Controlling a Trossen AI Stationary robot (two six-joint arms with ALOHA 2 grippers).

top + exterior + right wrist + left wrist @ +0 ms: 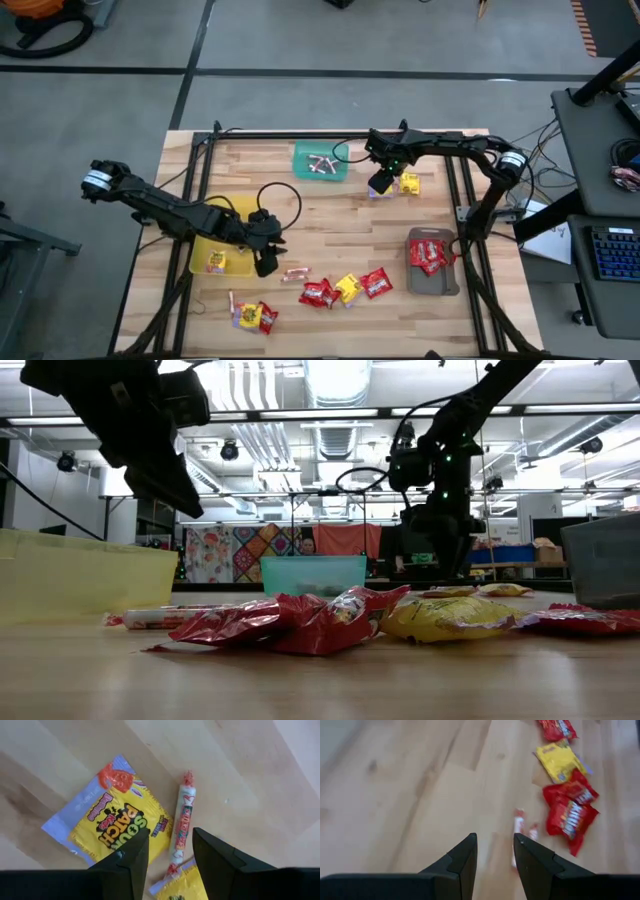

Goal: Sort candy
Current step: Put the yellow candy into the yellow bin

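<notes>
My left gripper [265, 262] [495, 851] is open and hangs over bare wood beside the yellow tray [205, 240]. A pinkish twisted roll [519, 827] [295, 272] lies flat just ahead of its fingers. My right gripper [380, 182] [170, 849] is open above a pinkish roll [182, 822] that lies between two yellow packets [117, 822] [181, 886]; in the right wrist view its fingers stand on either side of the roll's end. Red packets [318, 293] [376, 283] and a yellow packet [347, 288] lie in a loose group near the near edge.
The green tray [320, 172] at the far side holds a few rolls. Red packets lie in the grey tray [432, 285] on the right, and a yellow packet [216, 262] in the yellow tray. More candy [255, 317] lies near the near edge. A black frame [300, 133] borders the table.
</notes>
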